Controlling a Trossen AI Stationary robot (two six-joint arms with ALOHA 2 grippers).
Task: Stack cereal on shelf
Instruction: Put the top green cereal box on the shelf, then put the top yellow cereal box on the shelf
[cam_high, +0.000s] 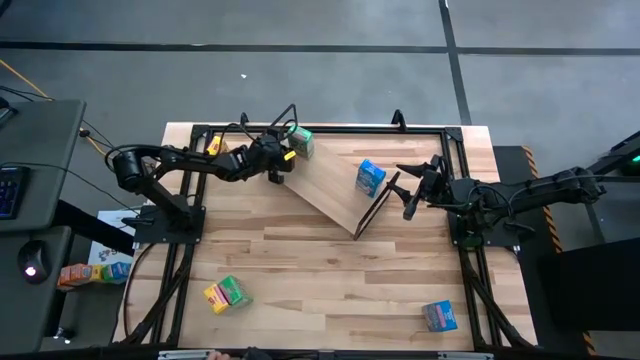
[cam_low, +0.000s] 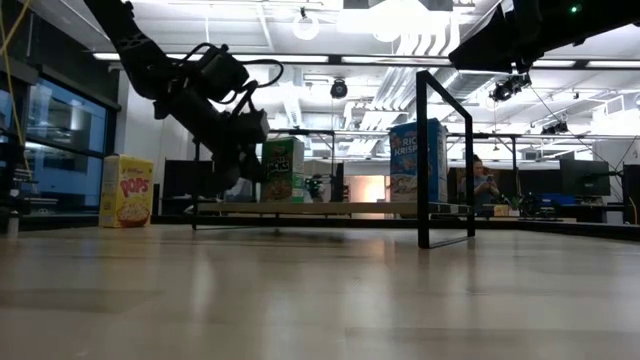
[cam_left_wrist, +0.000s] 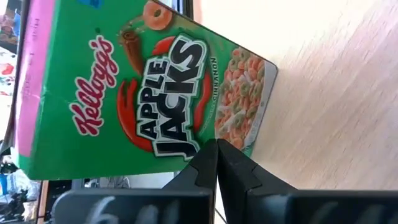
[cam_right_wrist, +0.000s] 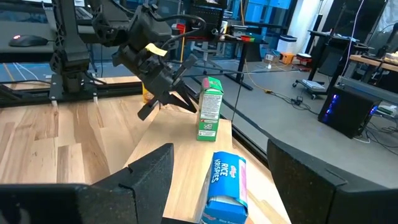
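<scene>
Left gripper (cam_high: 277, 170) shut, empty, tips just beside green box (cam_high: 301, 142) upright at shelf (cam_high: 335, 185) far end. Right gripper (cam_high: 405, 190) open near blue box (cam_high: 370, 177) on shelf. Light, stiff cardboard, likely tippy; best pinched across narrow sides. Shelf edges close; open table nearer camera.

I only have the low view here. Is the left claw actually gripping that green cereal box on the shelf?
Observer: No. The left claw is shut, with its tips against the Apple Jacks box, not around it.
Operator: Are there boxes I'm missing?
Observer: Three lie off the shelf on the table: a blue box, and a yellow box beside a second green box.
Operator: And the right claw?
Observer: The right claw is open and empty, at the shelf's wire-leg end, facing the Rice Krispies box.
</scene>
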